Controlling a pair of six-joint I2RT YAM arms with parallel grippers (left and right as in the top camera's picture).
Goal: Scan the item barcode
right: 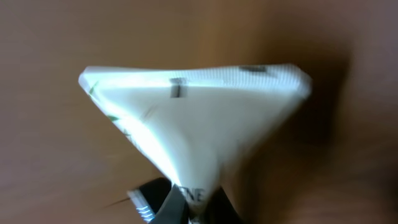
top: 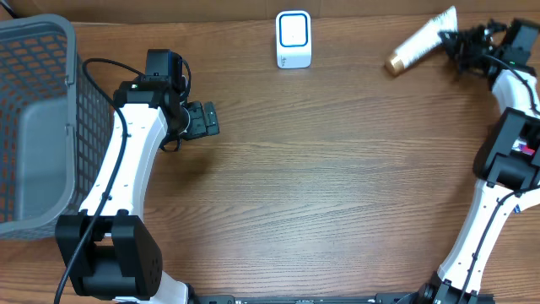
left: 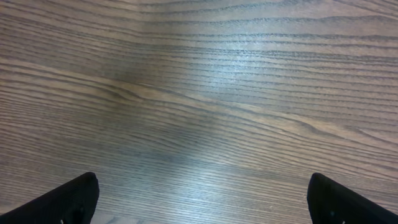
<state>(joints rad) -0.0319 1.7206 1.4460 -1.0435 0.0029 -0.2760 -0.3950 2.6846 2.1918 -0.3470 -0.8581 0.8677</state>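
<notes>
Evidently the right gripper [top: 454,40] clamps the white tube [top: 419,40] and carries it away from the scanner [top: 294,39], while the left gripper [top: 202,120] idles, jaws apart.

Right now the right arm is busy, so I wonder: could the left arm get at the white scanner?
Probably yes: only bare table lies between the open left gripper and the scanner.

The tube [right: 199,124] is blurred in the right wrist view, its print unreadable, its narrow end cut off at the bottom edge. The basket [top: 42,51] runs off the overhead view's left edge. Only 2 cropped fingertips [left: 68,202] of the left claw [left: 202,186] show, at the bottom corners.
</notes>
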